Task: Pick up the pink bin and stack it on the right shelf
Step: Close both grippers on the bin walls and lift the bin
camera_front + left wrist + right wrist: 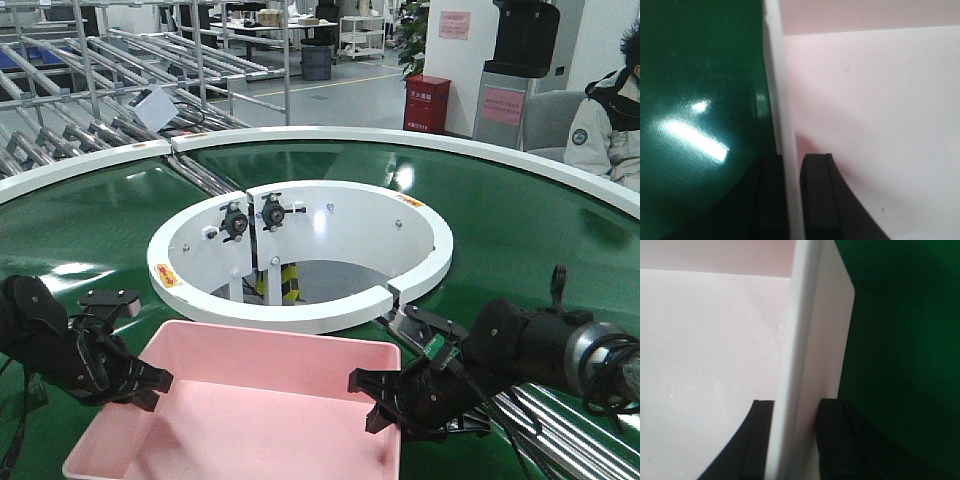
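Since the left gripper (148, 388) and right gripper (368, 400) each pinch a side wall of the pink bin (260, 400) at the tabletop's (520, 230) near edge, both should lift together, keeping it level.

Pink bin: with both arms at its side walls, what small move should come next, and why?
Probably a small, level lift with both arms together. The left gripper and right gripper each straddle a side wall of the pink bin, jaws seemingly pressed against it in the wrist views, while the bin rests on the green surface.
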